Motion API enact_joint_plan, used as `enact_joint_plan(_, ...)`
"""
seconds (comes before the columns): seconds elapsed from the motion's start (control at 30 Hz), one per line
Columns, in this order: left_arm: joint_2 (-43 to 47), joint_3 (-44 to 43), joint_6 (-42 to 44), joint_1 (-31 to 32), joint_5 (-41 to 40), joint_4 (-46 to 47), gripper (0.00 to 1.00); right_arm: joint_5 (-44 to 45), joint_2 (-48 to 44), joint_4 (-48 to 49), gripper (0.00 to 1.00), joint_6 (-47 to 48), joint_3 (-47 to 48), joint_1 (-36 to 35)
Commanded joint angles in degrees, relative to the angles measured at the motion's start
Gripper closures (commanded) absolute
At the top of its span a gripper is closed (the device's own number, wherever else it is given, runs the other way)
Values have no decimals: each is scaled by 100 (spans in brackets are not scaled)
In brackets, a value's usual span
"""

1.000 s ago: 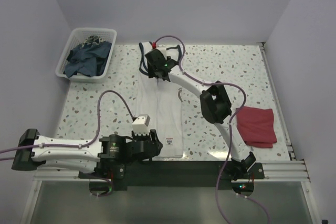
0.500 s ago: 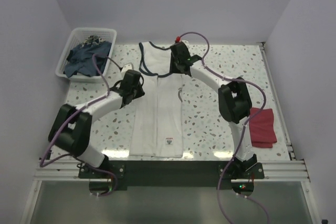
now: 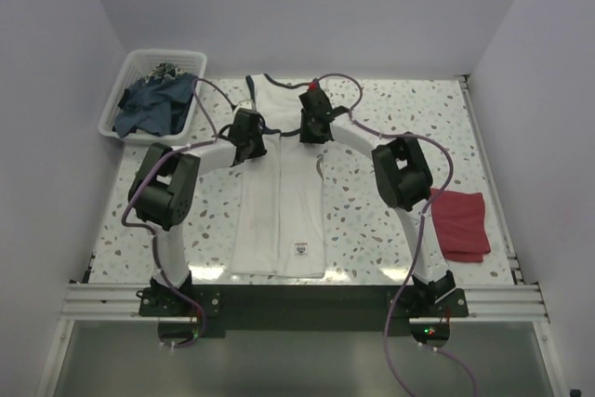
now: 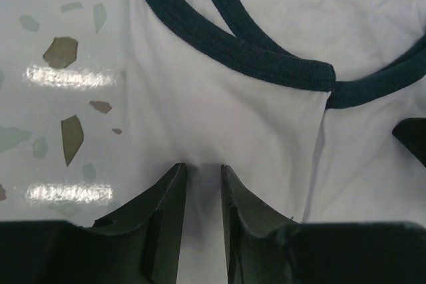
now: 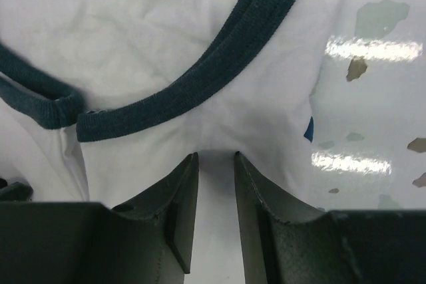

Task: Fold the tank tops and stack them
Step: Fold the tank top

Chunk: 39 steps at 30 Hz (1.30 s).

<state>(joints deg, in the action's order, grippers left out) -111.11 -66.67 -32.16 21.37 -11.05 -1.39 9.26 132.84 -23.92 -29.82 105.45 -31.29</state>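
Both arms have swung onto the white tank top (image 3: 279, 202), which is lying flat on the table (image 3: 372, 220). The left gripper (image 4: 203, 167) and right gripper (image 5: 216, 156), jaws narrow, are seemingly pinching its upper chest. The red tank top (image 3: 458, 223) is lying far right.

From above, my arms (image 3: 209, 152) cover the upper chest of the white tank top (image 3: 279, 211); hem label (image 3: 299, 250) is too tiny to read. Can't tell if left claw (image 4: 203, 167) or right claw (image 5: 216, 156) actually pinches cloth.

Plain pale lilac walls (image 3: 307, 6) enclose a glossy speckled terrazzo table (image 3: 372, 220) showing bright glare.
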Motion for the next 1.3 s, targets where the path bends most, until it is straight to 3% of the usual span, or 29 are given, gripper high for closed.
enact_joint_plan(0.0, -261, -503, 149, -18, 199, 236, 68, 32, 383, -174, 67, 38, 282, 307)
enact_joint_plan(0.33, -1351, -2058, 52, -27, 393, -212, 67, -108, 1192, -675, 64, 424, 1741, 791)
enact_joint_plan(0.47, -1747, -2613, 113, -27, 595, -187, 61, -266, 1140, -500, 56, 600, 1839, 887)
enact_joint_plan(0.6, -1362, -2649, 122, -36, 578, -64, 56, -485, 605, -271, 49, 723, 1743, 888)
enact_joint_plan(0.73, -397, -2395, 149, -36, 490, 16, 48, -574, 59, -454, 41, 715, 1900, 896)
enact_joint_plan(0.83, 437, -1904, -43, -18, 341, -151, 46, -530, -562, -613, 39, 610, 1726, 879)
enact_joint_plan(0.97, 1783, -133, -589, 69, 95, -414, 47, -468, -1767, -781, 40, 338, 568, 861)
enact_joint_plan(1.1, 3233, 1645, -1063, 770, -458, -705, 47, -451, -3428, -237, 41, -23, -2291, 712)
enact_joint_plan(1.27, 4913, 3683, -1907, 1405, -311, -1126, 51, -64, -5090, 62, 41, -392, -4644, -60)
